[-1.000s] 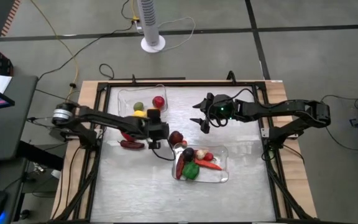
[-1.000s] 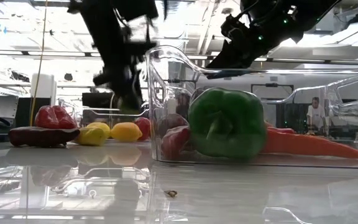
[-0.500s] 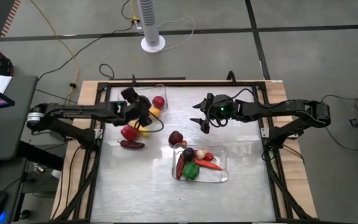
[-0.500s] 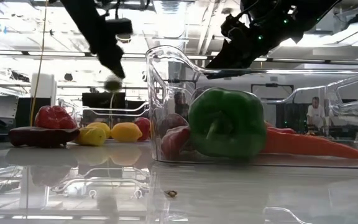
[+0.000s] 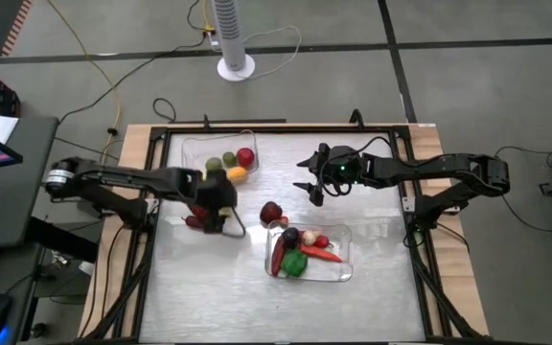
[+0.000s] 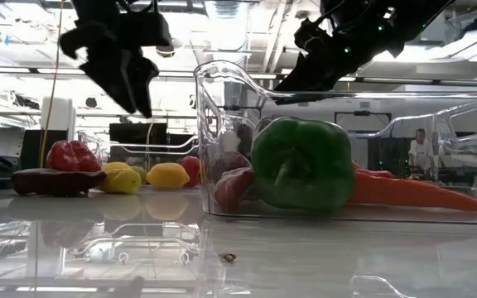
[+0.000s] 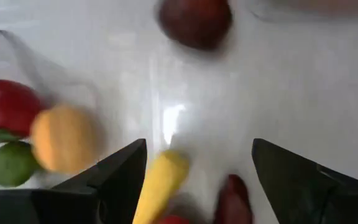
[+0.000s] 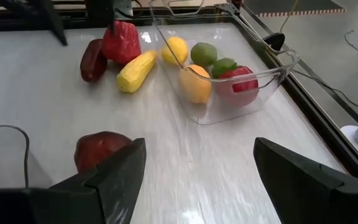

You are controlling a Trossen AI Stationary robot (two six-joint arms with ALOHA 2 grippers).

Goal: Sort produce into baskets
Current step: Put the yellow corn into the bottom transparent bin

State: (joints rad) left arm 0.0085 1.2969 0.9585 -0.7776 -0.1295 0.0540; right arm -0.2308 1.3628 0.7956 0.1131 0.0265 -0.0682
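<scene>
2 clear baskets: far basket (image 5: 192,146), near basket (image 5: 345,273). Far: 5 pcs – 1 lemon (image 8: 176,48), 2 limes (image 8: 204,53), 1 orange (image 8: 194,83), 1 red apple (image 8: 244,84). Loose on table (image 5: 209,278): 4 – 1 red pepper (image 8: 121,41), 1 eggplant (image 8: 92,60), 1 corn (image 8: 135,71), 1 dark red fruit (image 8: 98,149). Near: 1 green pepper (image 6: 303,161), 1 carrot (image 6: 412,192), rest too packed to count.

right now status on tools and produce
Left tool open, empty, above loose pieces. Right tool open, idle. Lime in far basket. Dark red fruit outside.

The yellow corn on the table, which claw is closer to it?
Left. The left claw hovers right over the corn, beside the red pepper; the right claw waits across the table.
</scene>
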